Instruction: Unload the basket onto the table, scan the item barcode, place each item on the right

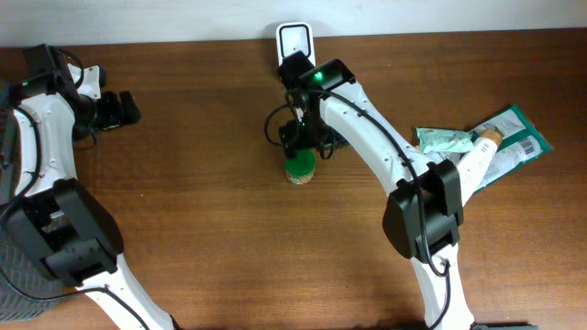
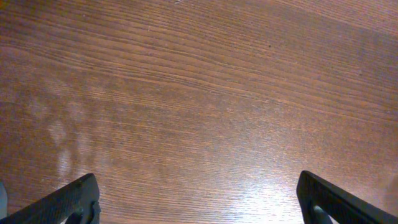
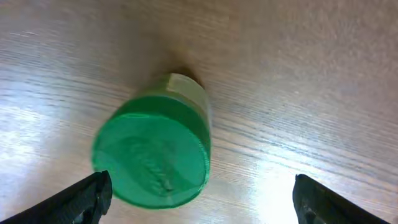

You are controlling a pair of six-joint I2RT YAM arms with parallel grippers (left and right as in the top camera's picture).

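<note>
The item is a small jar with a green lid, standing upright on the wooden table near the middle. Its barcode is not visible in any view. My right gripper hangs just above and behind the jar, open, gripping nothing. In the right wrist view the green lid sits low between the jaws, closer to the left finger than to the right one. A white scanner stands at the table's far edge, behind the right arm. My left gripper rests at the far left, open over bare wood.
Several packets lie at the right: a green and white pouch, a pale green packet and a light bottle with a tan cap. A black cable loops beside the right wrist.
</note>
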